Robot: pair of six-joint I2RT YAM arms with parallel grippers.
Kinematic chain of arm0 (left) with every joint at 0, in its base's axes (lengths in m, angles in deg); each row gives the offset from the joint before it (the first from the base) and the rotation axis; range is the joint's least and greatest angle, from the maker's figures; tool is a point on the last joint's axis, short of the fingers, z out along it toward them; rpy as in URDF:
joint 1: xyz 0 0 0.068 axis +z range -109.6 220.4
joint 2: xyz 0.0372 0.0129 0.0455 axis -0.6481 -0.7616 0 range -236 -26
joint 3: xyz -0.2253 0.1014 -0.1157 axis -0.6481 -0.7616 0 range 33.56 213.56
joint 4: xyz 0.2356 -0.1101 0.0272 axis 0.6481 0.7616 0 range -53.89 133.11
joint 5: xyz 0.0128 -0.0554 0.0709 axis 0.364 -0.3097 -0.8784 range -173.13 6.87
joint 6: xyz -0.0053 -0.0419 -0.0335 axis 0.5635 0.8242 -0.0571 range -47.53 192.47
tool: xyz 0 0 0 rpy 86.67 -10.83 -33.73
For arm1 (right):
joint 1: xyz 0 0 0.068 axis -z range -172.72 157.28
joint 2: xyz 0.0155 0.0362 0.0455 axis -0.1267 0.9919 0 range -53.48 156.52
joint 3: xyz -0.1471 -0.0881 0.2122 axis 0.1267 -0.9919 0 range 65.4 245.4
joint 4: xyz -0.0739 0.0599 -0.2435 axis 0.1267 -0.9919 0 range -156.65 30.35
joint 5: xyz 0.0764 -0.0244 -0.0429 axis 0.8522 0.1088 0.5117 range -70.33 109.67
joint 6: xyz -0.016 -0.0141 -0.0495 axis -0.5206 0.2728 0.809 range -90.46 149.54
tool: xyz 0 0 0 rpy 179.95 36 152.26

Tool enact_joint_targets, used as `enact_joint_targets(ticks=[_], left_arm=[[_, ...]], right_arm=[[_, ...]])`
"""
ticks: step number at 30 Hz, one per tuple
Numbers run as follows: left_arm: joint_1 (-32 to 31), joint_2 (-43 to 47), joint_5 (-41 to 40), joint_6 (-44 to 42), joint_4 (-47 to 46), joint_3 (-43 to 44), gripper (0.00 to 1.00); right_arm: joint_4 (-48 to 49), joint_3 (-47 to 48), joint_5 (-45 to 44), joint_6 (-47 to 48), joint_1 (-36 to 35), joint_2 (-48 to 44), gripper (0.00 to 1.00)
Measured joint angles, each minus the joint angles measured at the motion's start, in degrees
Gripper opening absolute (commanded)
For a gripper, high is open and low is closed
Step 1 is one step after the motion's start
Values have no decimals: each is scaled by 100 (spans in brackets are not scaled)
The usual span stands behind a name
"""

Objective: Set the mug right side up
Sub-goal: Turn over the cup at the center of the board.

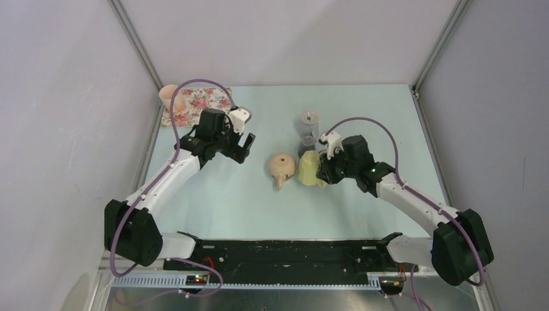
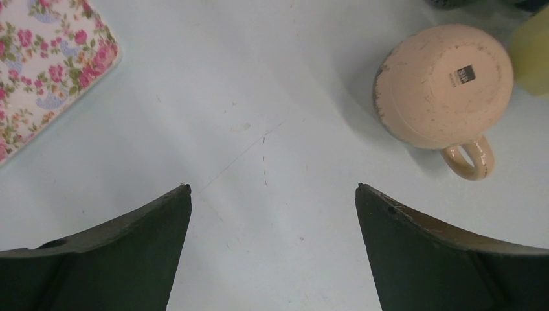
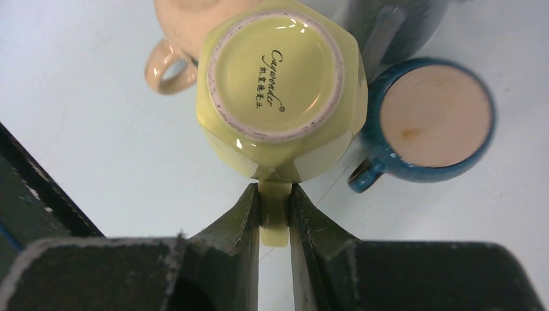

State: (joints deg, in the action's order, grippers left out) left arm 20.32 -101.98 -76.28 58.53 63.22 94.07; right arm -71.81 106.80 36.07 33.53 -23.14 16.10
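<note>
Yellow mug (image 3: pixel 281 84), base-up mid bench (image 1: pixel 246 201), was pinched by its handle (image 3: pixel 275 230) in the right gripper (image 3: pixel 274 194), already being lifted and likely awaiting flip; left gripper (image 2: pixel 273 188) gaped wide.

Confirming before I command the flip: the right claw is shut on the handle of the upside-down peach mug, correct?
Not quite. The right claw is shut on the handle of the yellow mug, not the peach mug, which sits beside it ungripped. The right wrist view shows this. The rest holds: the gripped mug is upside down, base facing up.
</note>
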Motion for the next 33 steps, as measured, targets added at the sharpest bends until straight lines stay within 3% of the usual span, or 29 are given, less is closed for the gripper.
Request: enact_joint_targets(ticks=[9, 17, 20, 25, 28, 33], left_arm=[[0, 17, 382, -52, 48, 1121, 100], [-4, -341, 1921, 1191, -398, 2730, 100], [-33, -498, 2500, 1860, -730, 2664, 100], [-127, -612, 3283, 2997, -1788, 1687, 100], [-203, -686, 3615, 3709, -2439, 1045, 100], [-476, -861, 3995, 4583, -3390, 686, 100]], right_arm=[[-295, 1016, 1143, -323, 728, -63, 0], [481, 1493, 1974, -1386, 1143, -63, 0], [944, 1506, 2166, -1930, 1366, -63, 0], [1759, 1491, 2422, -3038, 1742, -63, 0], [2573, 1362, 2544, -3842, 1996, -63, 0], [3923, 822, 2570, -4931, 2240, -63, 0]])
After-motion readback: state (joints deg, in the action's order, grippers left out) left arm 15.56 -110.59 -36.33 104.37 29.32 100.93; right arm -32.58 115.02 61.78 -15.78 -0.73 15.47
